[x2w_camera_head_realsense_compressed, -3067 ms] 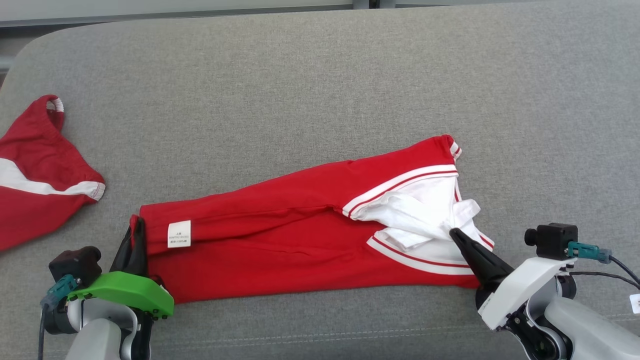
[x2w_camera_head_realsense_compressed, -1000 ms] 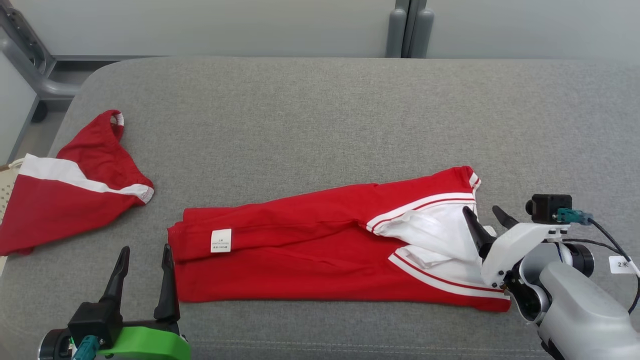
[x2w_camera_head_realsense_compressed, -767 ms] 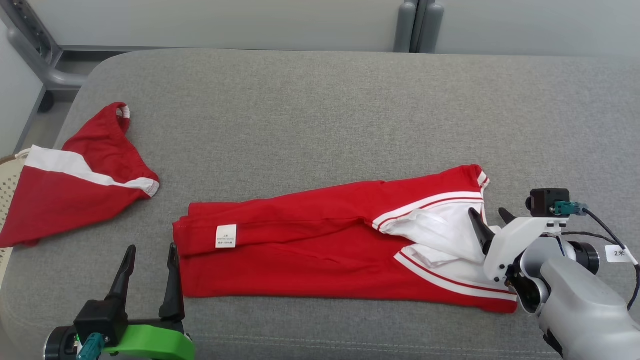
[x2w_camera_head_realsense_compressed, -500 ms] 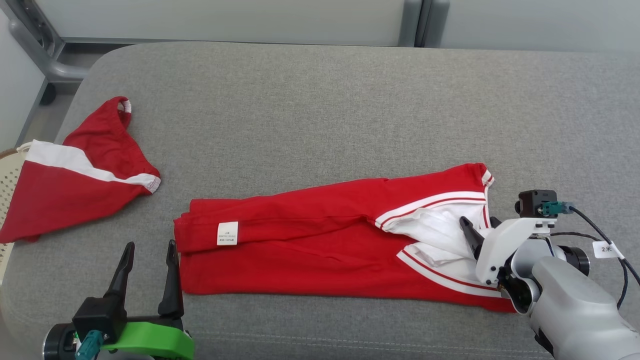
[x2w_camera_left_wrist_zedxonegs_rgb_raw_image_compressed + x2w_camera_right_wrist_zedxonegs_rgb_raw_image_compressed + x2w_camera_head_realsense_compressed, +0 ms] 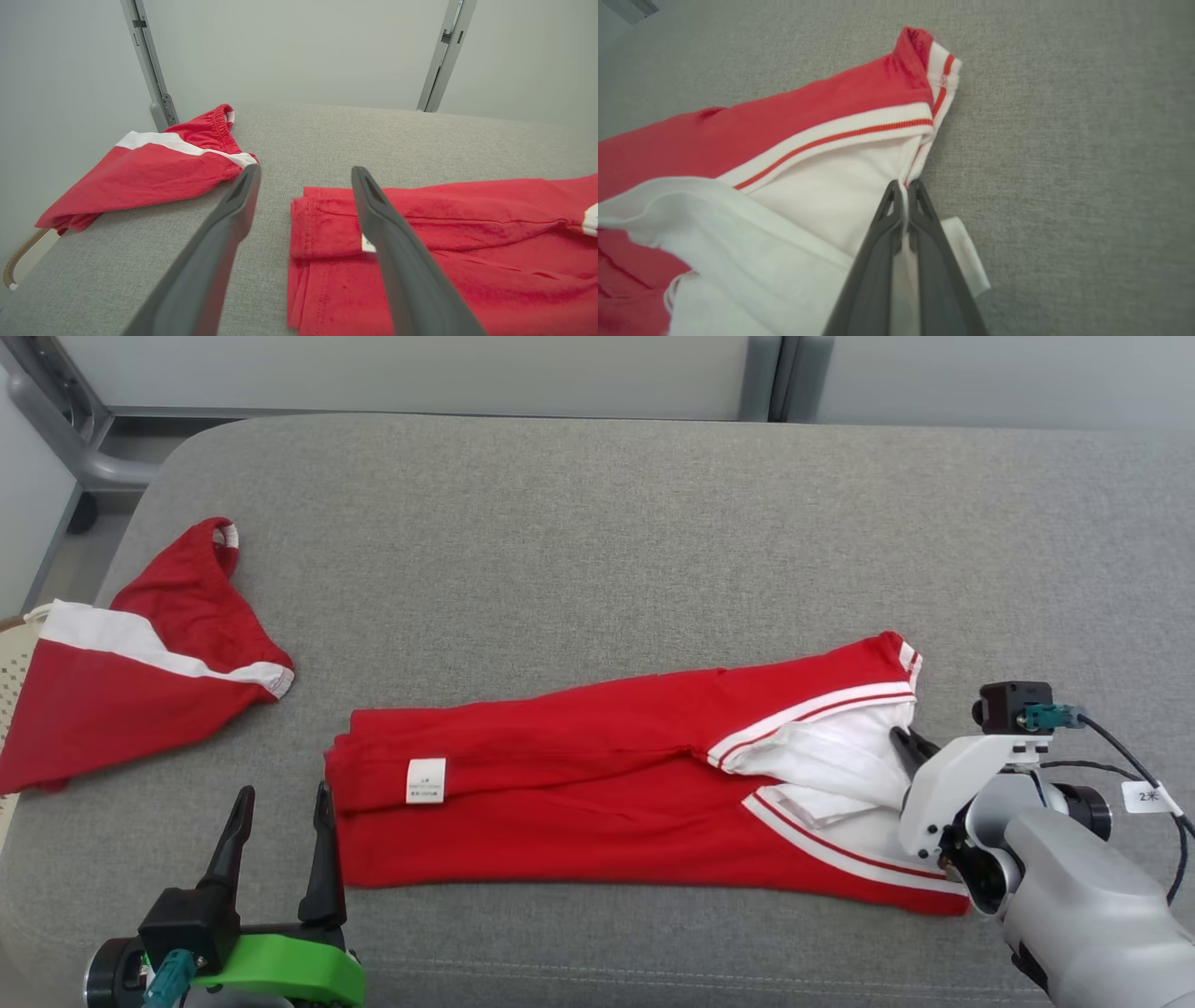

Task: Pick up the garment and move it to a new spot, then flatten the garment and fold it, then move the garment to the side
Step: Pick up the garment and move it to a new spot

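Note:
The garment (image 5: 597, 784) is a red top with white striped trim, lying folded lengthwise across the grey cushion (image 5: 597, 541); a small white label shows near its left end. My right gripper (image 5: 907, 741) is shut on the white trim edge at the garment's right end; in the right wrist view the two fingers (image 5: 903, 191) pinch a thin fold of the garment (image 5: 808, 154). My left gripper (image 5: 280, 803) stands open just left of the garment's left edge, holding nothing. In the left wrist view my left gripper (image 5: 303, 172) points past the garment (image 5: 444, 233).
A second red and white garment (image 5: 131, 663) lies at the cushion's left edge, also in the left wrist view as a red heap (image 5: 145, 168). A wicker basket rim (image 5: 11, 663) peeks out at far left. Grey wall panels with metal posts (image 5: 766, 378) stand behind the cushion.
My right gripper has closed on the white trim at the garment's right end, pulling that edge slightly. The left gripper has opened and let go by the left edge. The head camera has shifted a little.

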Robot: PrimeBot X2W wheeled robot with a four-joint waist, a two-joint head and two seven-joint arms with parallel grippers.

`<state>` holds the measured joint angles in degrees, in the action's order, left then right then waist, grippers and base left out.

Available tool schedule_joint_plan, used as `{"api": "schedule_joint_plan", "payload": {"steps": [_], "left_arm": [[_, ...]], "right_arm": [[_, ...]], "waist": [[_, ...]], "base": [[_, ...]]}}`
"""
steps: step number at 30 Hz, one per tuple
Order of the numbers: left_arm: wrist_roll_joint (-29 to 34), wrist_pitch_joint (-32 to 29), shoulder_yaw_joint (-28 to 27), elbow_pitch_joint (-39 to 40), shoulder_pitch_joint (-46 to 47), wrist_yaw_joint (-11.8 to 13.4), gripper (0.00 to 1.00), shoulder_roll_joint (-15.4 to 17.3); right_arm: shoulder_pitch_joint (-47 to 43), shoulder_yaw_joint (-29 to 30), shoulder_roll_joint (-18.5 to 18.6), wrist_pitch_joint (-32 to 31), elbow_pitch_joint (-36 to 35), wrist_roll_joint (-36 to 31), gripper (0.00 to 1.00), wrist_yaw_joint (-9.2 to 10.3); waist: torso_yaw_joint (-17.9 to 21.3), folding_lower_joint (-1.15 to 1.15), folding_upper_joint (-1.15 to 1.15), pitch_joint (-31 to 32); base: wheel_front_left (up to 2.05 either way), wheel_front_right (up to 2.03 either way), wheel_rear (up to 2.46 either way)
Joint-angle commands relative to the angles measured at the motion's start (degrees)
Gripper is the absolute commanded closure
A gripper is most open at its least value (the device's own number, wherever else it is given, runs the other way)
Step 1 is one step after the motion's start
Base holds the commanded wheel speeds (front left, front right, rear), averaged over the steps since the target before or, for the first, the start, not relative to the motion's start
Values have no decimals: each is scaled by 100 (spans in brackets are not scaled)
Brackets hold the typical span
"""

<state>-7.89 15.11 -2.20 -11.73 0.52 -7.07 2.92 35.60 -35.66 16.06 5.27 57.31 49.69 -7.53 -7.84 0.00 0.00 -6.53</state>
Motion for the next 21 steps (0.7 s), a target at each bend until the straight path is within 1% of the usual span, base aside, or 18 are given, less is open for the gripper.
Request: {"api": "schedule_joint_plan", "payload": {"steps": [1,14,18,21], "left_arm": [[-29,-8,-19,-6,43,16,0,0],[-89,-8,105,-66,84,37,0,1],[-94,-8,116,-87,90,39,0,1],[-110,-8,127,-115,100,38,0,1]], "right_arm": [[54,6,94,51,4,36,100,8],[234,146,1053,323,376,-1,100,9],[247,134,1230,282,383,-5,100,9],[282,102,1286,230,294,23,100,9]], "waist": [[14,0,0,-1],[276,0,0,-10],[364,0,0,-17],[432,0,0,-28]], "base": [[0,0,0],[0,0,0],[0,0,0],[0,0,0]]}}
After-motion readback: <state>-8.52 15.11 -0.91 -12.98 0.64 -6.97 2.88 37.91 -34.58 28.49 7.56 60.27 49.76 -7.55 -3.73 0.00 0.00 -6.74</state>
